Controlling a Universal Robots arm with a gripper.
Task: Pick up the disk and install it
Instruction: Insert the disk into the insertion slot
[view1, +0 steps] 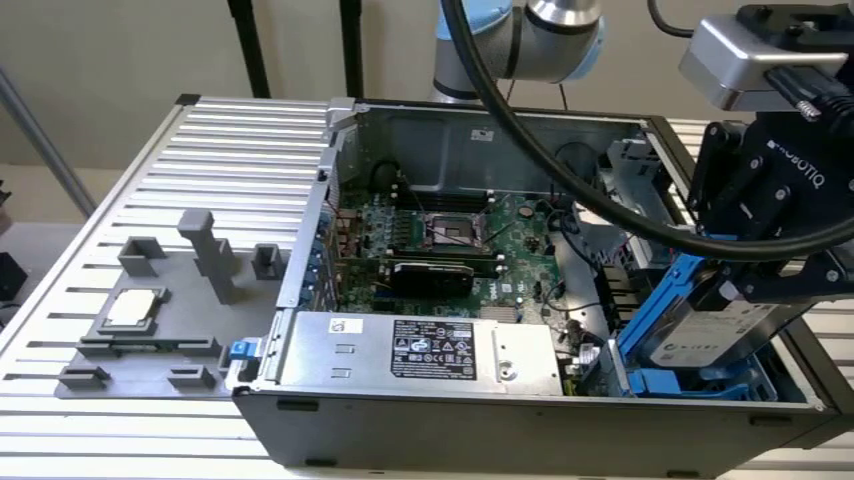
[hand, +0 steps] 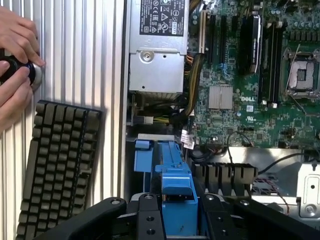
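The disk (view1: 710, 326), a silver-grey drive with a white label and blue rails, hangs tilted at the exterior view's right, inside the open computer case (view1: 534, 420). My gripper (view1: 763, 290) is shut on its upper end. The disk's lower end reaches down to the blue drive bay (view1: 694, 385) at the case's front corner. In the wrist view the disk's blue rail (hand: 176, 197) stands between my black fingers (hand: 149, 220), with my gripper (hand: 180, 226) closed around it and the blue drive bay (hand: 156, 152) just beyond.
A silver power supply with a black label (view1: 427, 350) sits beside the bay, and the motherboard (view1: 454, 235) lies behind it. A grey fixture plate (view1: 147, 340) carries a small square chip (view1: 134, 305). Outside the case lie a keyboard (hand: 57, 165) and a person's hands (hand: 15, 55).
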